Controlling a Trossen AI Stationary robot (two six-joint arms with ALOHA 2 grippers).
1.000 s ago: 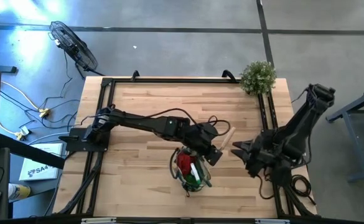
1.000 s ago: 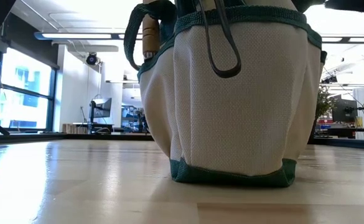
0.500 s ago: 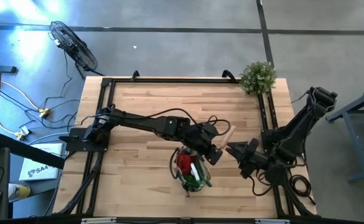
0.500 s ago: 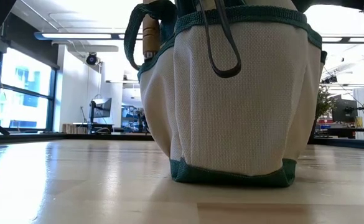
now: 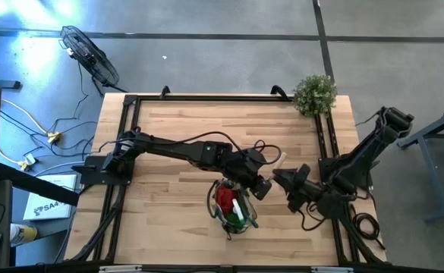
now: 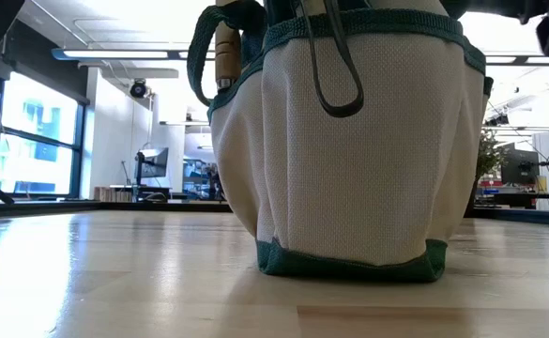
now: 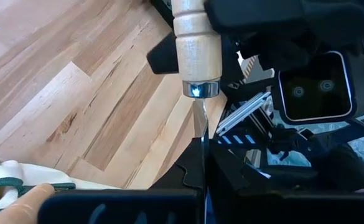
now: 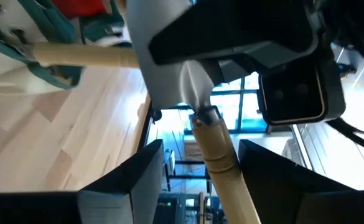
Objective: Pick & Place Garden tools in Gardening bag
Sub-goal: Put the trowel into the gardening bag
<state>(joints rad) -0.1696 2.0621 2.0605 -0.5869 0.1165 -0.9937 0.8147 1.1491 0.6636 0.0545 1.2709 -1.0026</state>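
The gardening bag (image 5: pixel 231 206) stands on the table near its front edge, with a red piece (image 5: pixel 225 197) and green tools inside; in the low view (image 6: pixel 349 150) a wooden handle (image 6: pixel 225 52) sticks out of a side pocket. My left gripper (image 5: pixel 261 184) is shut on a metal trowel with a pale wooden handle (image 5: pixel 279 161), just right of the bag. My right gripper (image 5: pixel 281 176) is open, its fingers (image 8: pixel 122 183) standing on either side of the trowel's handle (image 8: pixel 222 162) without touching it. My left gripper pinches the trowel's metal blade (image 8: pixel 166 56) between its two fingers, below the ferrule (image 7: pixel 200 89). The trowel is lifted clear of the table, and its wooden handle (image 7: pixel 197 37) sticks out past the fingers toward the table's far right.
A bushy green plant (image 5: pixel 314 92) stands at the table's far right corner. Black frame rails (image 5: pixel 324 136) run along the table's edges. Bare wood (image 5: pixel 184 121) lies to the far left of the bag.
My right gripper has moved toward the table's left, up to the trowel's handle, and now has its open fingers around it. My left gripper has kept the trowel where it was.
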